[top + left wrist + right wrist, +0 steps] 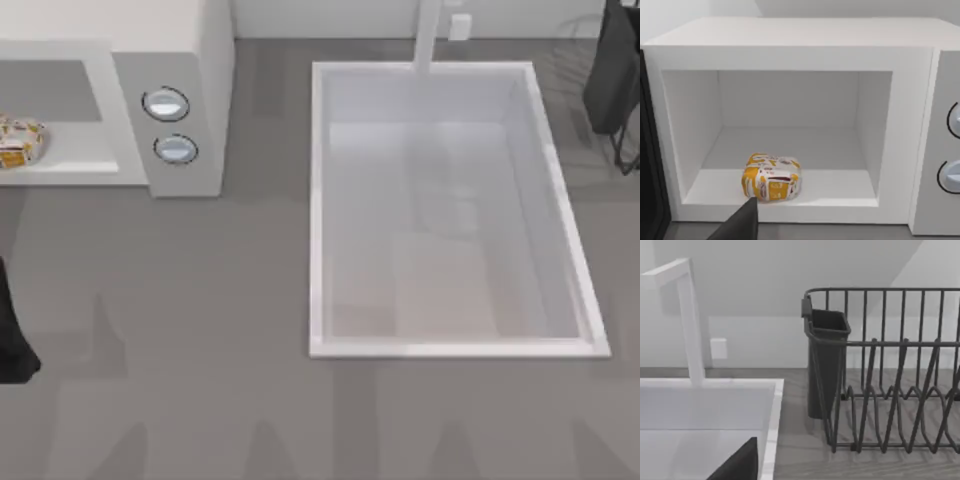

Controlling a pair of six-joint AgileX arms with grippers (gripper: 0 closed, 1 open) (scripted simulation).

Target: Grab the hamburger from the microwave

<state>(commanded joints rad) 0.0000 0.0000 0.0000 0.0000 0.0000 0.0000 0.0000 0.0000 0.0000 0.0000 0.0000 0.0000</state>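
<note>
at the worktop's far left corner: the microwave (pixel 190 90) stood with its door open and its left part cut off by the top view's edge.
hamburger: the hamburger (pixel 771 178) lay on the cavity floor near the front lip, left of centre in the opening; from above only its right part showed (pixel 20 141).
dials: two dials (pixel 166 104) sat on the grey front panel; the left wrist view cut them off at its margin.
left gripper: the left gripper (pixel 740 222) showed as a dark finger tip just before the hamburger, apart from it; released or clenched, i cannot tell.
left arm: a dark shape at the worktop's left edge.
right gripper: the right gripper (pixel 737 462) was out of the top view; its state, cannot tell.
sink: the sink (pixel 320 200) was sunk right of centre.
dish rack: the dish rack (pixel 890 370) was at the far right corner, cut off from above.
</note>
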